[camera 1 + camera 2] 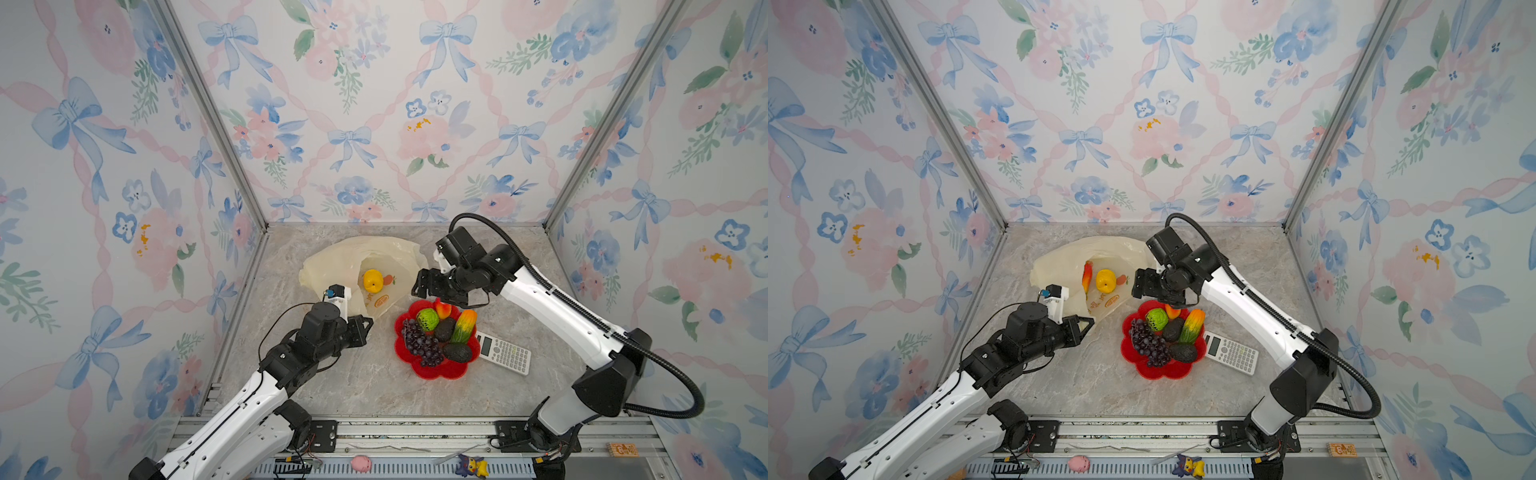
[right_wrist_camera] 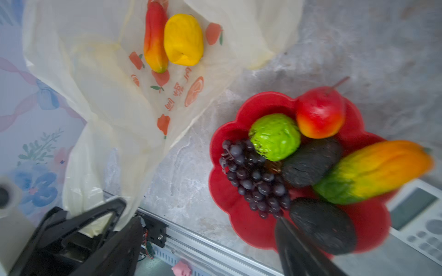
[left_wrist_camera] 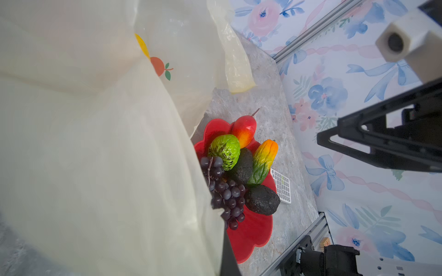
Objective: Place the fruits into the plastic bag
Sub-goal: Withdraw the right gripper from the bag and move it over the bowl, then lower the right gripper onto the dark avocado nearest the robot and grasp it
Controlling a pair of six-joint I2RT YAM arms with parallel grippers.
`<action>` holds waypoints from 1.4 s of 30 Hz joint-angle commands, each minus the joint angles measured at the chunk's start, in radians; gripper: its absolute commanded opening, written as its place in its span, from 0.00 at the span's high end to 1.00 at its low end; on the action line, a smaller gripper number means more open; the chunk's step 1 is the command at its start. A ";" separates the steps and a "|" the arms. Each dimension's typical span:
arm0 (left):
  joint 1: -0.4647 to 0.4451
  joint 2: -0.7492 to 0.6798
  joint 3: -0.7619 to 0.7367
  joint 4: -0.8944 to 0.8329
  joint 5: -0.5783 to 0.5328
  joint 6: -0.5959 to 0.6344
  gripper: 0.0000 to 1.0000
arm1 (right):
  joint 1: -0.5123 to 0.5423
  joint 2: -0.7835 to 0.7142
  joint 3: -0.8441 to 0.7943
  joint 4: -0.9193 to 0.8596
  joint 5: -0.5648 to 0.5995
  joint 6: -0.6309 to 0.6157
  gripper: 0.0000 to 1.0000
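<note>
The plastic bag (image 1: 332,266) lies at the back of the table with its mouth lifted, and my left gripper (image 1: 365,322) is shut on its near edge. Inside it rest the yellow lumpy fruit (image 1: 372,279) and a red-yellow mango (image 1: 1087,276). A red flower-shaped dish (image 1: 432,372) holds the other fruits: grapes (image 1: 422,343), a green ball (image 1: 428,318), a red apple (image 1: 443,308), a green-orange mango (image 1: 464,326) and two avocados (image 1: 457,352). My right gripper (image 1: 449,297) hangs open and empty over the dish's far rim, between dish and bag.
A white calculator (image 1: 505,353) lies against the dish's right side. Papered walls close in the left, back and right. On the front rail sit a pink toy (image 1: 360,462) and a small figurine (image 1: 471,465).
</note>
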State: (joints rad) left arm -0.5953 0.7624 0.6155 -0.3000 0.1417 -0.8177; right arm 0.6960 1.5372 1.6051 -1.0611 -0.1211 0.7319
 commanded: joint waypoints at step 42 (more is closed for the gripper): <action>0.007 -0.016 -0.001 0.016 0.027 -0.023 1.00 | 0.089 0.230 -0.295 -0.127 0.178 -0.260 0.04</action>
State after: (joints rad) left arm -0.5945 0.7456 0.6060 -0.3000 0.1577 -0.8497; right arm 0.7807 1.7508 1.3277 -1.2079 0.0502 0.4625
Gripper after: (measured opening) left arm 0.050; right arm 0.963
